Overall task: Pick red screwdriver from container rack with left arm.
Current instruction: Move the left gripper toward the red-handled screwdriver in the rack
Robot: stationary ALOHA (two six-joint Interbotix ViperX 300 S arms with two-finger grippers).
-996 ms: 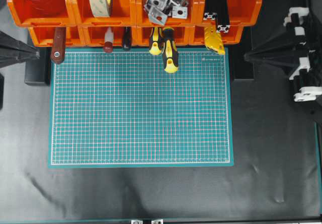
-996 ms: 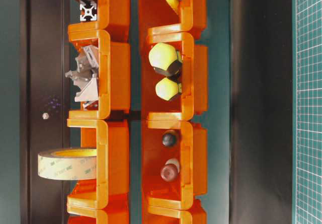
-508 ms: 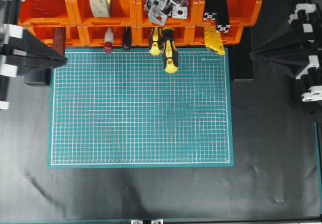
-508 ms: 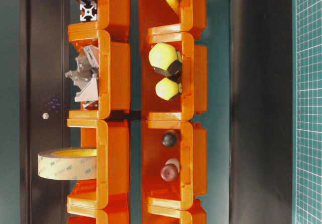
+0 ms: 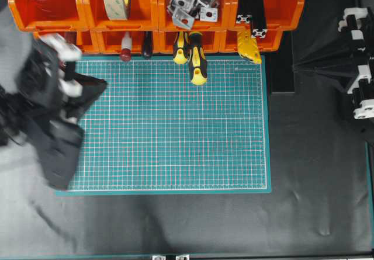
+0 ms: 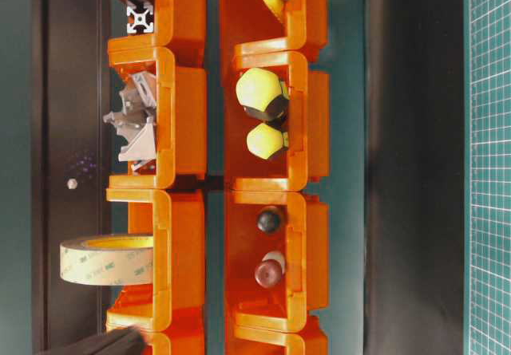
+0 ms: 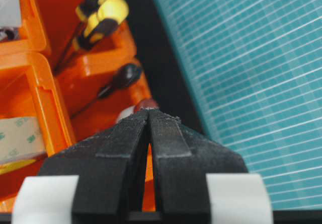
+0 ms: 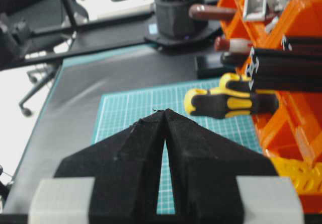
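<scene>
Where overhead blurs, wrist cam shows left pincer (image 7: 149,114) closed

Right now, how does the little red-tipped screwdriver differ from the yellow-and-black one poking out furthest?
The red screwdriver has a slim handle, white with a red end cap; the yellow-and-black screwdriver has a much fatter one. The red one's cap barely clears the container rack, while the yellow-and-black handle reaches well onto the green mat. Both lie in lower bins, handles outward.
</scene>
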